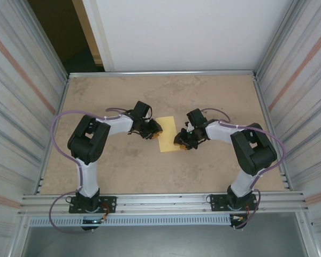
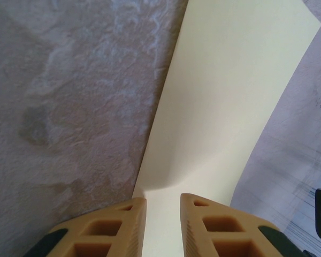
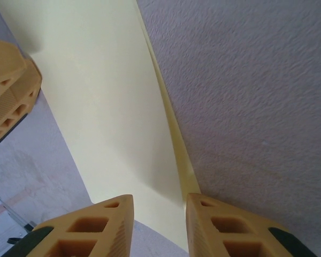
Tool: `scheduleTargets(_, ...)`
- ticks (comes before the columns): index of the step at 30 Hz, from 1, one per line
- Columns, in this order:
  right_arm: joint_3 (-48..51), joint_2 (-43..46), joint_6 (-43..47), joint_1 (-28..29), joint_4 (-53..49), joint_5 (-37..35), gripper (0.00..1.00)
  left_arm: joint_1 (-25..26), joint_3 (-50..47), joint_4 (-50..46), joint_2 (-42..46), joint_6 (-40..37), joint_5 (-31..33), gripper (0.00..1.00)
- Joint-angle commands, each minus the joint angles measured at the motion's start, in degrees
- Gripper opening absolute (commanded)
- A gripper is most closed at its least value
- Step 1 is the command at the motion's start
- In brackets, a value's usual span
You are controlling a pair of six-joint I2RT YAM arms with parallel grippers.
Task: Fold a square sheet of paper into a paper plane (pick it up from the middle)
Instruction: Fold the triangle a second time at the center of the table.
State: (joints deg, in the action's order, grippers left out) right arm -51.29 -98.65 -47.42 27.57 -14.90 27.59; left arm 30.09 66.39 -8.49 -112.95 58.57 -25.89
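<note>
The pale yellow sheet of paper [image 1: 166, 135] lies on the table between the two arms as a narrow rectangle, not in the shape of a paper plane. My left gripper [image 1: 154, 130] is at its left edge. In the left wrist view the paper [image 2: 230, 96] runs through the narrow gap of this gripper [image 2: 163, 201] and curves up just ahead of the fingertips. My right gripper [image 1: 180, 141] is at the paper's near right corner. Its jaws [image 3: 159, 198] stand apart around the paper [image 3: 107, 107], where a second layer shows along the right edge. The left gripper's fingers [image 3: 8, 91] show at the far side.
The beige mottled table [image 1: 214, 101] is bounded by a metal rail along the near edge [image 1: 160, 202] and corrugated metal walls [image 1: 21, 107] on both sides. Both arms reach inward and their grippers sit close together over the paper.
</note>
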Motion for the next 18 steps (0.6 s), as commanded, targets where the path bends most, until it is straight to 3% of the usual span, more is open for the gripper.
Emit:
scheduleTargets(1, 0.7, 1.0, -1.3, -0.5, 0.3, 1.0, 0.29, 0.4, -1.0, -6.2, -3.2, -0.3, 3.1, 0.26)
scheduleTargets(18, 2.1, 2.4, -1.6, -1.4, -0.1, 1.8, 0.12, 0.8, -0.6, -6.0, -3.5, -0.5, 2.7, 0.25)
